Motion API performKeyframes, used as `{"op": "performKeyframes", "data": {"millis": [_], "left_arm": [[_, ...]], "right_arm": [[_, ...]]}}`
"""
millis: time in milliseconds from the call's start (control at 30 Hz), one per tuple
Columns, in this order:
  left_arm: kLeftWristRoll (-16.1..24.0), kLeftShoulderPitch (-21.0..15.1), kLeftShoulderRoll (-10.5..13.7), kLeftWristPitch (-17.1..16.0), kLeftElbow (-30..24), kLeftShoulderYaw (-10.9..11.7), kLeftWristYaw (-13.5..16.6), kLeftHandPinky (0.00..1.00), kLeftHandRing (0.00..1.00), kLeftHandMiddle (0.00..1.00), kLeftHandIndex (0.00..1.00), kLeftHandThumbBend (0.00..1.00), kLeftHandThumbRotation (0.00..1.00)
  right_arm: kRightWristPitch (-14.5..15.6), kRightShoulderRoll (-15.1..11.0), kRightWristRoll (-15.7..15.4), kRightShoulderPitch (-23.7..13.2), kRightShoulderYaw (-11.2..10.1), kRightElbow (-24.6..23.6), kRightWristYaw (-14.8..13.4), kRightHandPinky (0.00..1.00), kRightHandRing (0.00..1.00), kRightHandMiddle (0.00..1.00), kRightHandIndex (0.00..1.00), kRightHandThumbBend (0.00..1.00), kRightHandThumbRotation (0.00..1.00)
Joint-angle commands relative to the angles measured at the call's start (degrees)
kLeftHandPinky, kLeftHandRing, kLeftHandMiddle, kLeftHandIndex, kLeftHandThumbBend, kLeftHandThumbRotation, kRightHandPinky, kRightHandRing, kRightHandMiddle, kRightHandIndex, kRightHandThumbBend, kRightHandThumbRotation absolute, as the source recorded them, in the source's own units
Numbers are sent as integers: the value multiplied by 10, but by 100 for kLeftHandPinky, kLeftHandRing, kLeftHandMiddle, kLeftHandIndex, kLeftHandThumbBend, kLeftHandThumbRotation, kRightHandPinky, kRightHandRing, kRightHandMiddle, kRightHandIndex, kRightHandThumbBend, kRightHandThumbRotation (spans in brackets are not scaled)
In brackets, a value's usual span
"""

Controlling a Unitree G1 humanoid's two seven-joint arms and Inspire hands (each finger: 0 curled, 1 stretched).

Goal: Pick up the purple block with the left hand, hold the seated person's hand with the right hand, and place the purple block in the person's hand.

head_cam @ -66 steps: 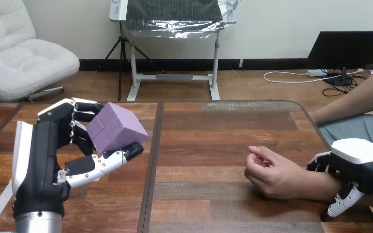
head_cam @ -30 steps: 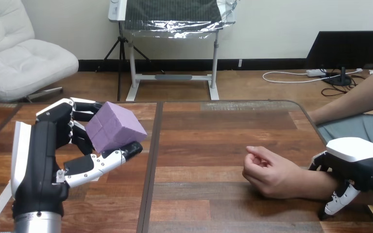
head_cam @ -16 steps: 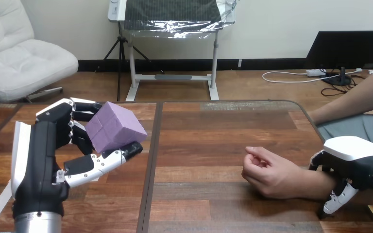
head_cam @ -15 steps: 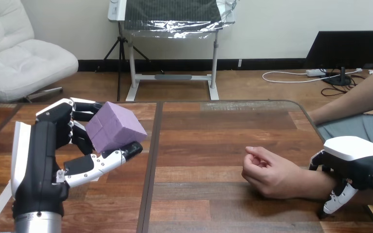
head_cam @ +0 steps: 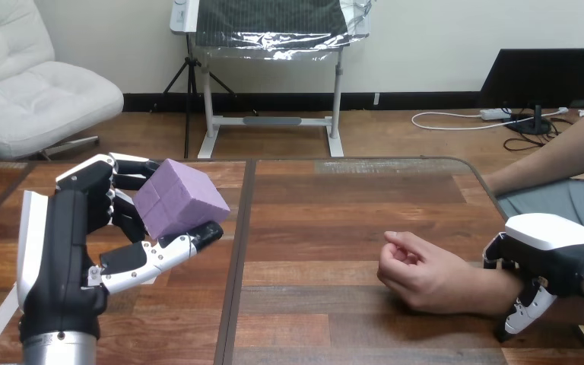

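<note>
A: Edged a little nearer the person's hand [head_cam: 418, 277], loosely curled on the brown wooden table [head_cam: 334, 198]: the black-and-white right hand [head_cam: 551, 247]; it lies over the wrist; whether it grips, I cannot tell.
B: And the matte purple block [head_cam: 179, 199], the cube?
A: Well apart from the person's hand, across the table; the left hand [head_cam: 76, 236] clasps it aloft, fingers and thumb curled round, one corner tilted up.

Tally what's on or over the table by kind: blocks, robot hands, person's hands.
Purple block: 1, held in the left hand's fingers
Robot hands: 2, left hand and right hand, the right one closed over the person's wrist
Person's hand: 1, resting on the table
Total: 4
</note>
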Motion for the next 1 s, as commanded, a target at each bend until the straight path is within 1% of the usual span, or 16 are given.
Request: {"op": "performKeyframes", "data": {"millis": [0, 167, 267, 367, 400, 567, 667, 767, 867, 967], "left_arm": [[-9, -31, -4, -16, -6, 7, 3, 24, 30, 36, 39, 64, 0], [-9, -34, -4, -18, 1, 7, 4, 24, 30, 36, 39, 64, 0], [0, -37, 0, -20, 5, 7, 5, 24, 30, 36, 39, 64, 0], [1, -42, 1, -18, 11, 6, 5, 24, 30, 36, 39, 64, 0], [4, -44, 2, -17, 12, 6, 5, 24, 30, 36, 39, 64, 0], [16, -51, 7, -11, 17, 4, 4, 25, 31, 36, 40, 65, 0], [16, -65, 12, -19, 32, 5, 2, 25, 31, 36, 40, 65, 0], [14, -73, 13, -17, 40, 4, 0, 25, 31, 36, 40, 66, 0], [10, -88, 16, -17, 57, 5, -3, 25, 31, 36, 40, 66, 0], [-2, -101, 20, -21, 76, 6, -10, 25, 31, 36, 40, 67, 0]], "right_arm": [[-8, 46, 6, 38, 30, 25, 19, 25, 31, 40, 46, 85, 7], [-8, 47, 13, 40, 26, 21, 16, 26, 32, 40, 45, 85, 5], [-13, 48, 20, 36, 24, 27, 20, 27, 33, 41, 44, 85, 4], [-9, 48, 36, 40, 14, 17, 28, 28, 34, 42, 44, 84, 3], [-9, 49, 47, 41, 9, 15, 33, 29, 35, 42, 44, 84, 3], [-13, 54, 81, 40, -7, 20, 51, 27, 33, 42, 45, 83, 1], [-3, 54, 95, 39, -14, 13, 64, 27, 33, 42, 45, 82, 0], [-8, 52, 97, 37, -16, 10, 65, 28, 34, 42, 46, 82, 0], [-5, 53, 110, 35, -24, 10, 69, 28, 34, 42, 46, 82, 0], [-11, 54, 119, 32, -30, 13, 71, 29, 34, 42, 46, 82, 0]]}}
